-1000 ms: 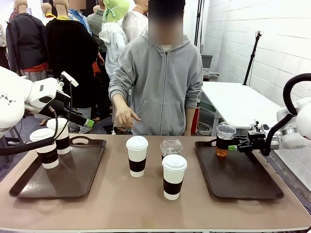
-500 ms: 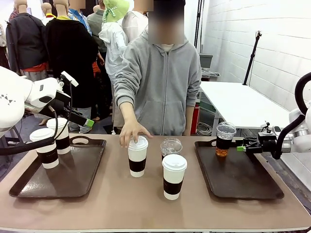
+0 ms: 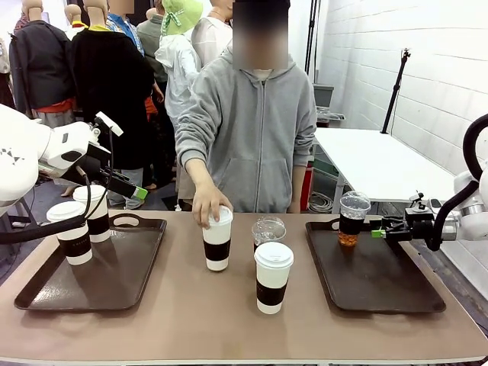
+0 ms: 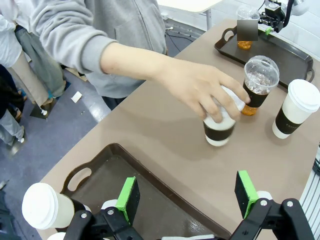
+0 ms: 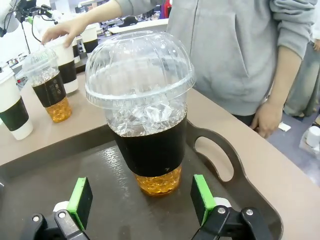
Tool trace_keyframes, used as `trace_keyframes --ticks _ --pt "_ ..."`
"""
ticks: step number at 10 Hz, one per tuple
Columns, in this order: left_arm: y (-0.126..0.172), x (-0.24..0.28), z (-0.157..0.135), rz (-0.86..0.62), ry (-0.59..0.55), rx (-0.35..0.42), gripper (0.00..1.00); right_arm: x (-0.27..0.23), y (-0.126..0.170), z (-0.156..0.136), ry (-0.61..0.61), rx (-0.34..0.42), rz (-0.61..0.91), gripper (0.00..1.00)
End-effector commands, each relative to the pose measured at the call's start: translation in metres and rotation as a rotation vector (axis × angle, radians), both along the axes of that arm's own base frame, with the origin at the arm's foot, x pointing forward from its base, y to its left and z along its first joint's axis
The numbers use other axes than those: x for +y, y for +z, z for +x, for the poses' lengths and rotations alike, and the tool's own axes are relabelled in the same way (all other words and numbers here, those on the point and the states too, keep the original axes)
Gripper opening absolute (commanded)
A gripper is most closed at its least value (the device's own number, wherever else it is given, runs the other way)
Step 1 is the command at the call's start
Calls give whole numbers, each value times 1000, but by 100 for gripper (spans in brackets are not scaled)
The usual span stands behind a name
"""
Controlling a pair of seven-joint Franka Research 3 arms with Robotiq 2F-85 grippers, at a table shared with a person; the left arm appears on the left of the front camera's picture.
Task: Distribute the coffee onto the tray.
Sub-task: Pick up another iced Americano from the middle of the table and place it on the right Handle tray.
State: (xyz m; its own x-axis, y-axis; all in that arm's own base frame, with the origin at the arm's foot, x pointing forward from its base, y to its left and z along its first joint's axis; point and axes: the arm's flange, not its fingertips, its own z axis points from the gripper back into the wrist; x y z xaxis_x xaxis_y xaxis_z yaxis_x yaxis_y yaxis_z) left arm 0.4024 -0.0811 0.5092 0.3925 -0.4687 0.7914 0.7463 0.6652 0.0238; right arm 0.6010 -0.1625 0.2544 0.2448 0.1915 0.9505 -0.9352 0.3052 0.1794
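The brown desk (image 3: 191, 320) carries two dark, glossy rectangular trays with raised rims and cut-out handles. The left tray (image 3: 114, 274) holds two tall white paper cups with white plastic lids and dark sleeves: the nearer cup (image 3: 70, 232) and the farther cup (image 3: 94, 213) stand upright, just beside each other. The left gripper (image 4: 187, 196) hangs above this tray, its green-padded fingers spread wide and holding nothing.

The right tray (image 3: 389, 282) holds one clear plastic cup (image 5: 145, 130) near its handle end. The cup has a ribbed dome lid, with ice under the lid, a black band round the middle and amber liquid at the bottom. The right gripper (image 5: 141, 196) is low at this cup, its fingers spread to either side of the base and apart from it.

Three more drinks stand between the trays. A second domed cup (image 3: 268, 229) has the same dark band. In front of it, close by, is a lidded paper cup (image 3: 273, 278). To their left, a person's hand (image 3: 206, 206) grips the top of another sleeved paper cup (image 3: 216, 244).
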Motion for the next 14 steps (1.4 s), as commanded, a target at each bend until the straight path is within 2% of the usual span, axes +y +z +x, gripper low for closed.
trace_keyframes --ticks 1,4,9,12,14 --pt "-2 2 1 -4 -1 5 100 1 1 2 10 -1 -7 100" --pt "-2 2 1 -4 -1 5 100 0 0 0 0 0 0 100" --pt "-2 2 1 -4 -1 5 100 -8 44 -16 -23 50 -52 100" --pt "-2 2 1 -4 -1 5 100 7 65 -43 9 83 -89 100" --pt "-2 2 1 -4 -1 5 100 13 83 -57 46 69 -136 100"
